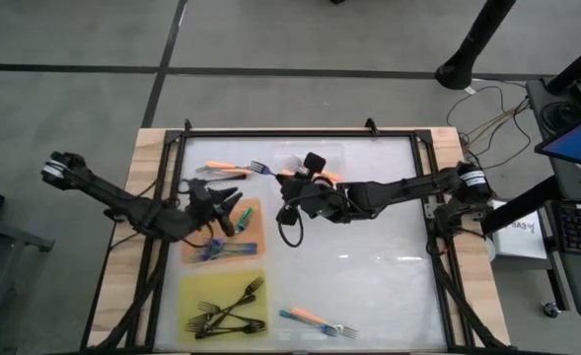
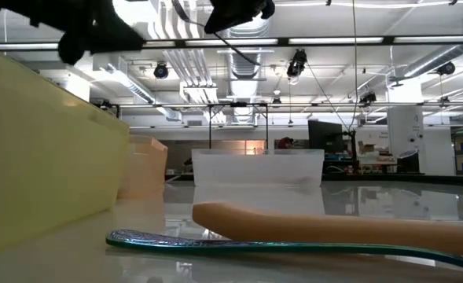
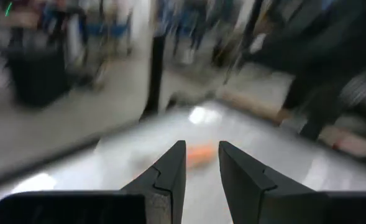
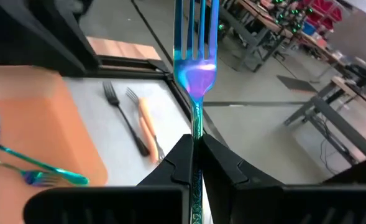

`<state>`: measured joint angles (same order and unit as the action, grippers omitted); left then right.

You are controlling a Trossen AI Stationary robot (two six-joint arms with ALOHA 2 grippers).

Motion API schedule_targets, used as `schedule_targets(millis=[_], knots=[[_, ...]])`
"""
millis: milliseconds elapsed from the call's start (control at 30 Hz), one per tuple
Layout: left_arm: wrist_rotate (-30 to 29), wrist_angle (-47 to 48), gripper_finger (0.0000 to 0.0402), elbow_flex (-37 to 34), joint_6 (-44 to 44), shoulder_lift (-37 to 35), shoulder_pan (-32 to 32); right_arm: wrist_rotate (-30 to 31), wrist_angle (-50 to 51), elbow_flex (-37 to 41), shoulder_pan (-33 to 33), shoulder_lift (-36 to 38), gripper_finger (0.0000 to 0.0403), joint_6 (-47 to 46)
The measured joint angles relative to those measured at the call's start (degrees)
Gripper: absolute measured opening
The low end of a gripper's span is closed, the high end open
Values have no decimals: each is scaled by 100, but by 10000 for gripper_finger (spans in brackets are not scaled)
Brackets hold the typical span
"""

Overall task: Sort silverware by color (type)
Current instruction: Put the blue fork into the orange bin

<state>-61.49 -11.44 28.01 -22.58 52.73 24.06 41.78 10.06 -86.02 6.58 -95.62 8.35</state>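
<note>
My right gripper (image 4: 195, 140) is shut on an iridescent teal fork (image 4: 195, 68), near the table's far middle (image 1: 282, 189). My left gripper (image 3: 201, 149) is open and holds nothing; it hovers over the orange bin's (image 1: 255, 235) far edge. A black fork (image 4: 123, 118) and an orange-handled fork (image 4: 146, 124) lie side by side on the table beyond that bin. Teal forks (image 1: 221, 248) lie in the orange bin. Black forks (image 1: 231, 311) lie in the yellow bin (image 1: 193, 288). My right gripper pinches the teal fork's thin handle (image 4: 196, 127) just behind the head, between its two fingers. The fingers come almost level from the table's right and lie along the fork, whose handle runs back between them. The fork is lifted clear, tines pointing ahead toward the table's left.
A clear tray (image 1: 320, 156) stands at the far middle, with orange handles (image 1: 331, 178) beside the right arm. An orange-handled fork and a teal fork (image 1: 315, 319) lie near the front edge, close before the low camera (image 2: 294, 245). A dark frame (image 1: 300, 131) rims the table.
</note>
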Motion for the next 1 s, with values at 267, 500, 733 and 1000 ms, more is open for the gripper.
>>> schedule_targets(millis=[267,500,733,1000], knots=[[70,-4013,78,-1110,2063,-73,-331,-14,-266,0,-21,-145,12,-233],[1156,-5564,78,-1381,2026,489,-768,-84,-1102,0,-25,-395,12,218],[1288,-6333,78,-1251,2809,1119,-831,-172,-1479,2,-23,-404,12,681],[1248,-6606,78,-764,3572,1570,-834,-181,-1678,0,-25,-395,12,993]])
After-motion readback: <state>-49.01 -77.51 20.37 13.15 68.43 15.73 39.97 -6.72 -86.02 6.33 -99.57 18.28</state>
